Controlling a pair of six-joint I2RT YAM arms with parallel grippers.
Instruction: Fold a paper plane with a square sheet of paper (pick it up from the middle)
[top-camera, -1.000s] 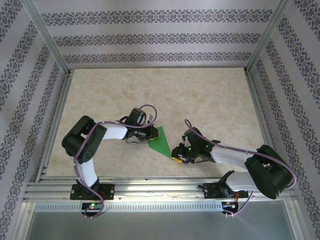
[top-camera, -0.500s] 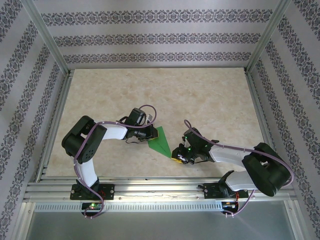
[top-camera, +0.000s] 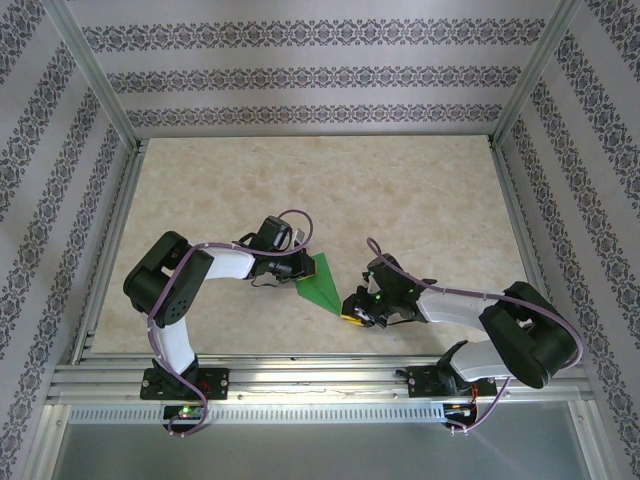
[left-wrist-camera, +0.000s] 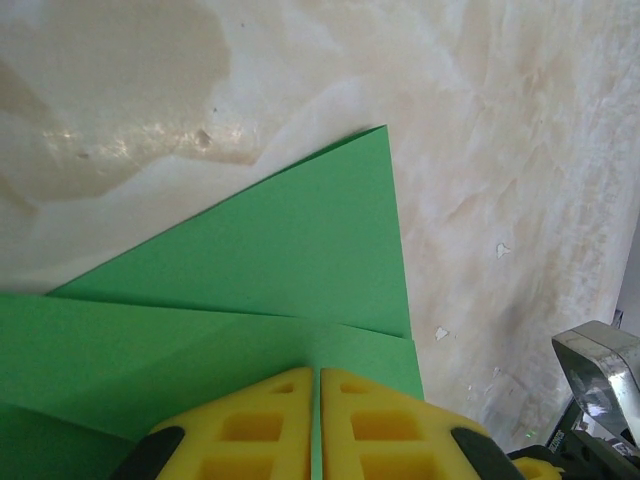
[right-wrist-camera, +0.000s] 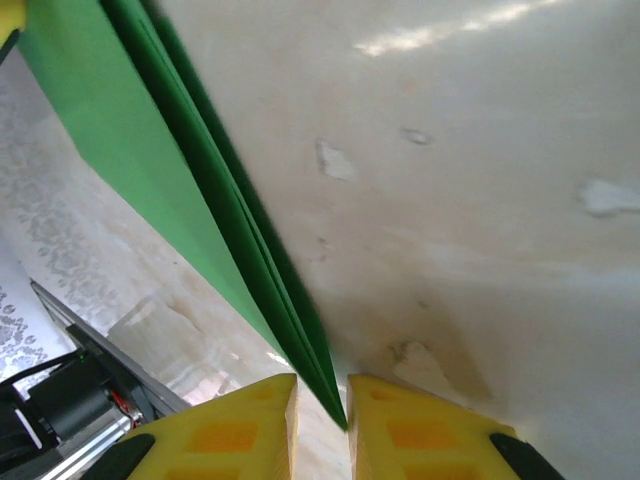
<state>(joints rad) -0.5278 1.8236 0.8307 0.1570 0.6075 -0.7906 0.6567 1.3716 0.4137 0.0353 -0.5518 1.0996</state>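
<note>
1. Only slightly has the scene changed over the last second. The right arm's elbow has swung in toward the left and the right pincer (top-camera: 352, 308) has crept a touch closer to the green paper (top-camera: 322, 284). The left arm and the paper have hardly shifted.
2. The paper sits near the front middle of the tabletop (top-camera: 400, 190), between the two arms. It is already folded into a narrow, layered triangle, with its wide end toward the left arm and its point toward the right arm.
3. The left pincer (top-camera: 300, 268) is closed almost flat on the wide end. In the left wrist view its yellow fingers (left-wrist-camera: 270, 420) meet over the layered edge, with only a hairline gap between them. This grip probably serves as an anchor, so the flaps do not slide or spring open.
4. The right pincer is part open around the pointed tip. The right wrist view shows the thin stacked edges running down between its fingers (right-wrist-camera: 250, 420), with the jaws a little apart around them.
5. Holding one end with the other pincer around the tip seems meant to keep the paper taut and the layers lined up, which would suit pressing a crease or starting the next fold. The plane looks partly made, and its wings are not yet spread.
</note>
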